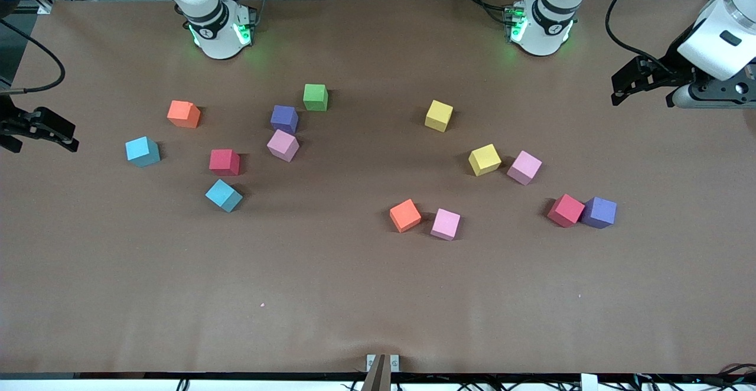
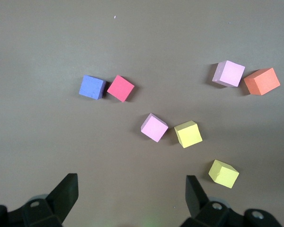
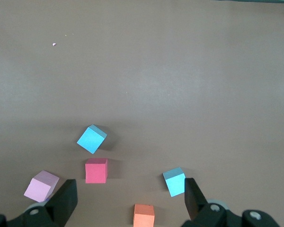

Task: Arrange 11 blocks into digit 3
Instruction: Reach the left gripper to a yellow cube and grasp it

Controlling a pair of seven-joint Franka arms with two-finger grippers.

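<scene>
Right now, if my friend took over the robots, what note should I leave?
Left gripper: open, empty, waiting at the left arm's end of the table.
Right gripper: open, empty, at the right arm's end.
Blocks: all loose on the table. One cluster sits around the green block, another around the yellow block.
Done: nothing; no digit started.
Left: pick blocks and build the whole 3.

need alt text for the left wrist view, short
Seven small cubes lie scattered on a brown table below the open left gripper: a blue cube beside a red cube, a pink cube beside a yellow cube, another yellow cube, and a pink cube beside an orange cube.
</scene>
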